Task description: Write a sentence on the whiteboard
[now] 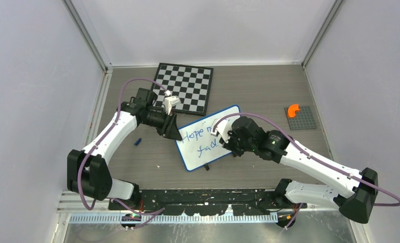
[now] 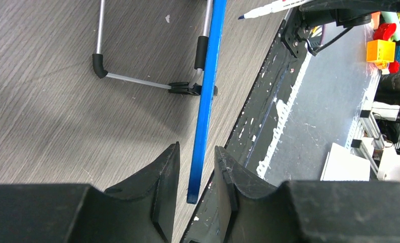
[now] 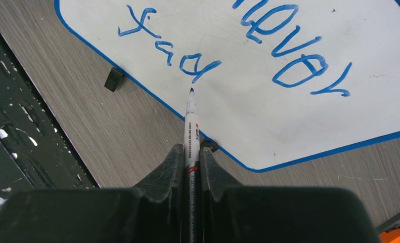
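The whiteboard (image 1: 200, 152) with a blue rim lies tilted in mid-table. The sentence (image 3: 289, 55) in blue reads "Hope never" on one line and "fad" below; in the top view (image 1: 193, 135) my right arm hides part of it. My right gripper (image 3: 190, 149) is shut on a white marker (image 3: 191, 121), its tip at the foot of the "d". My left gripper (image 2: 196, 147) straddles the board's blue rim (image 2: 205, 101) at its left corner (image 1: 176, 132), jaws apart with a small gap on each side.
A black-and-white chessboard (image 1: 185, 87) lies behind the whiteboard. A grey baseplate (image 1: 303, 120) with an orange piece (image 1: 292, 110) sits at the right. A small blue cap (image 1: 137, 142) lies left of the board. The board's wire stand (image 2: 137, 81) rests on the table.
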You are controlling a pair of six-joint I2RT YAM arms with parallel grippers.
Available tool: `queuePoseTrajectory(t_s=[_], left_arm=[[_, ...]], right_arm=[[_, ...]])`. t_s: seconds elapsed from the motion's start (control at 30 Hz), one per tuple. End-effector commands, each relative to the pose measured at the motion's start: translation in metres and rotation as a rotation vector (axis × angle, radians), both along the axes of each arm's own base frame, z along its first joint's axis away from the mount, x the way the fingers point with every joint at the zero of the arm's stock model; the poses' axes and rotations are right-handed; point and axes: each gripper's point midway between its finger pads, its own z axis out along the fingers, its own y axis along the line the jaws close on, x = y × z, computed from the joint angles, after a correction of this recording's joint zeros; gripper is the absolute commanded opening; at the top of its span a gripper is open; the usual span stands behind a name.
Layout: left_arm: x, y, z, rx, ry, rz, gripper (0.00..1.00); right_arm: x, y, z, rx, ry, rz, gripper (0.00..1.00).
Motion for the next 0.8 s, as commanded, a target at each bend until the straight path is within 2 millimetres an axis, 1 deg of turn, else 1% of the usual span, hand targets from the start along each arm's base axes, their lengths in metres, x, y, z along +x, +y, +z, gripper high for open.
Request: queuePoseTrajectory(t_s=[0.0,0.33,0.77], left_arm=[[-0.003,-0.006,0.01,-0.033,-0.021,-0.038,0.33],[-0.004,-0.006,0.012,-0.034,-0.026,-0.044,0.32],[-0.004,-0.006,0.011,-0.031,-0.023,-0.04,0.32]], right_arm=[[0.012,0.0,0.01,0.038,-0.044,-0.059,0.0],[0.013,0.005,0.006,0.056,-0.025,-0.057,0.0],[0.027,0.012,-0.005,0.034,-0.045,-0.082,0.0]])
